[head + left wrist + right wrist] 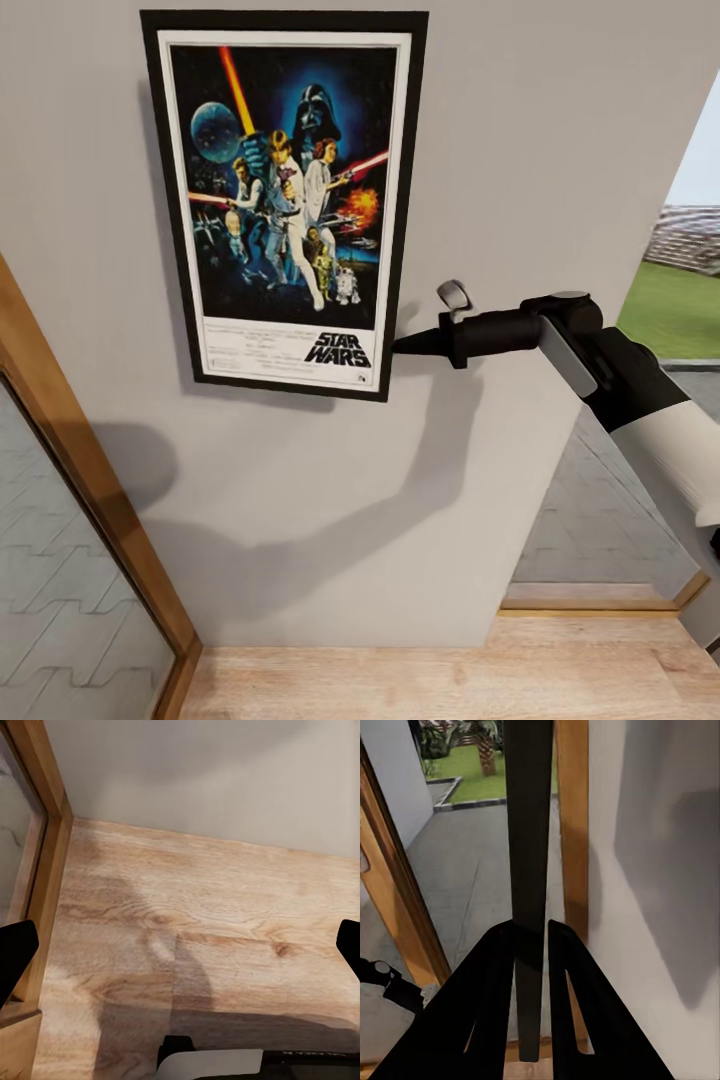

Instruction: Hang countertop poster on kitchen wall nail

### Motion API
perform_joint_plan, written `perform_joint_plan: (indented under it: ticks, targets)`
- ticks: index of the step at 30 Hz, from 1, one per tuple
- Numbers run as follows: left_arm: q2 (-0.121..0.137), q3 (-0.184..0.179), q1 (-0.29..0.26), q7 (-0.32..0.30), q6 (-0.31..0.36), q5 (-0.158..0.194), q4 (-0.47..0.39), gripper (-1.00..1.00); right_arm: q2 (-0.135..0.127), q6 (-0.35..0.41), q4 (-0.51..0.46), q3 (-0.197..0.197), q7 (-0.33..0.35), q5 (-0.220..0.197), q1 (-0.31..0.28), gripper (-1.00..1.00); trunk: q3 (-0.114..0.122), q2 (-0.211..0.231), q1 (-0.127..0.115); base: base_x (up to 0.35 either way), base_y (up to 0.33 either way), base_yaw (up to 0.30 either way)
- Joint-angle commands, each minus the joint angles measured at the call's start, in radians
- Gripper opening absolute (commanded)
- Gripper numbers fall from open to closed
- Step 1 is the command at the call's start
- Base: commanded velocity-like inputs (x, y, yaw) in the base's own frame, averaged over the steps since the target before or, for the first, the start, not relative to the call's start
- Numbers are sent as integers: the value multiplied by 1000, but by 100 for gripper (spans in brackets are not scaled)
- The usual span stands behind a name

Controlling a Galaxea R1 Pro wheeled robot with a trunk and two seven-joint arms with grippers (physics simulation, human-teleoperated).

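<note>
Now the framed poster (pixel 285 200) is upright just off a smooth grey wall (pixel 520 150) above pale wood planks (pixel 430 680), while the right gripper (pixel 400 346) is pinching its black edge; the left gripper (pixel 180 945) is spreading wide, holding nothing.

Matt grey wall (pixel 560 150), pale grained wood floor (pixel 225 922), glossy poster (pixel 285 200)

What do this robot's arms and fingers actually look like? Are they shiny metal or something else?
Not shiny metal. In the head view the right arm has a white shell on the forearm, then a matte black wrist with a flat grey panel. It narrows to the right gripper, which ends in slim black fingers. The right wrist view shows those fingers as black tapering wedges with cut-out slots.
</note>
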Motion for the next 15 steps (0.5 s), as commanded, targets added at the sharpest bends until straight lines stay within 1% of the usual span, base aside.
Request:
perform_joint_plan:
  ticks: [1, 15]
  targets:
    - [0, 2, 0, -5, -1, 1, -1, 100, -1, 11, 0, 3, 0, -10, -2, -100, -2, -2, 1, 0, 0, 0]
    - [0, 2, 0, -5, -1, 1, -1, 100, -1, 10, 2, 5, 2, -7, -2, -100, -2, -2, 1, 0, 0, 0]
